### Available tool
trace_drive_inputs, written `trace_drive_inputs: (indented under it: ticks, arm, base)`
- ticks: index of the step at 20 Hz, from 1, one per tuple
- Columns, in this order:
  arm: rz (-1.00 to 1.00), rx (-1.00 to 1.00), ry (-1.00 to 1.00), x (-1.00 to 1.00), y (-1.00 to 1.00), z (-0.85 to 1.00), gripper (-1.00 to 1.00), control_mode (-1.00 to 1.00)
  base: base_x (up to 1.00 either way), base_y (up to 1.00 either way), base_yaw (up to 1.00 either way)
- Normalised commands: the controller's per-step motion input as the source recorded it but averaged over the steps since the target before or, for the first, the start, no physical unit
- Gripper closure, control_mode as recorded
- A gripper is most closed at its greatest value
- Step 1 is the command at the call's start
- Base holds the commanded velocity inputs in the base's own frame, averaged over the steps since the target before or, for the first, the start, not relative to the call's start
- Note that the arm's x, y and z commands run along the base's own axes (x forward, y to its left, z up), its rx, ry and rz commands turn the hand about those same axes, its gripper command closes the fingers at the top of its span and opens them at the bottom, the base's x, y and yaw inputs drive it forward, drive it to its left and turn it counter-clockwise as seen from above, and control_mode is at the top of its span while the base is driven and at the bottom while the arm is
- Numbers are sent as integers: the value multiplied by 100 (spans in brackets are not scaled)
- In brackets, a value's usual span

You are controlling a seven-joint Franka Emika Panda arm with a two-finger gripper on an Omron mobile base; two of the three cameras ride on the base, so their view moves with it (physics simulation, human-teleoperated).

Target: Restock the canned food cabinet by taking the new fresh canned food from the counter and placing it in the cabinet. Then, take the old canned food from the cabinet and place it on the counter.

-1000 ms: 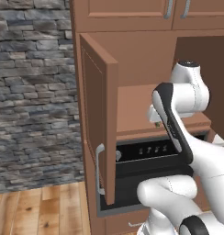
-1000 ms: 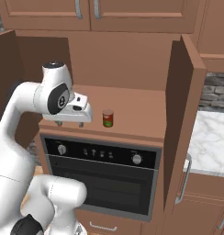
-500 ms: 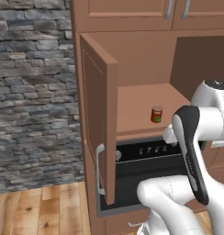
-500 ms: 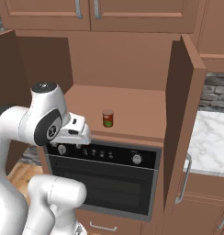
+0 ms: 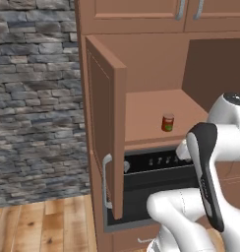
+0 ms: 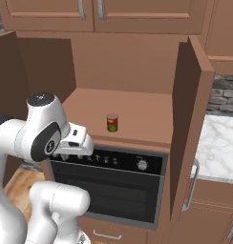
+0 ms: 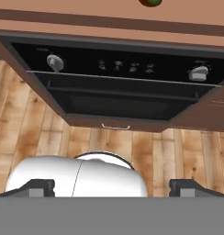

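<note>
Since earlier my arm dropped; pincer (image 7: 112,187) spread, empty. Old canned food (image 6: 112,122): rigid, light, slick—I'd grip mid-body.

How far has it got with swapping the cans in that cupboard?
Done: both cabinet doors stand open. In hand: nothing; the end effector is open and empty, pointing down at the oven. Left: the red can sits alone on the shelf, not yet moved to the counter, and no new can is inside.

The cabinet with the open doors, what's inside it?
Inside the cabinet one small red can with a green band stands upright on the flat shelf. The left door hides the near left corner in the left base view.
</note>
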Motion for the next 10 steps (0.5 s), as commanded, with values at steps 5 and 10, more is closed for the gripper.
trace_drive_inputs:
  ticks: [5, 10]
  arm:
    - [0, 0, 0, 0, 0, 0, -100, 100]
    - [0, 0, 0, 0, 0, 0, -100, 100]
  base:
    - [-44, -19, 0]
    - [-48, -32, 0]
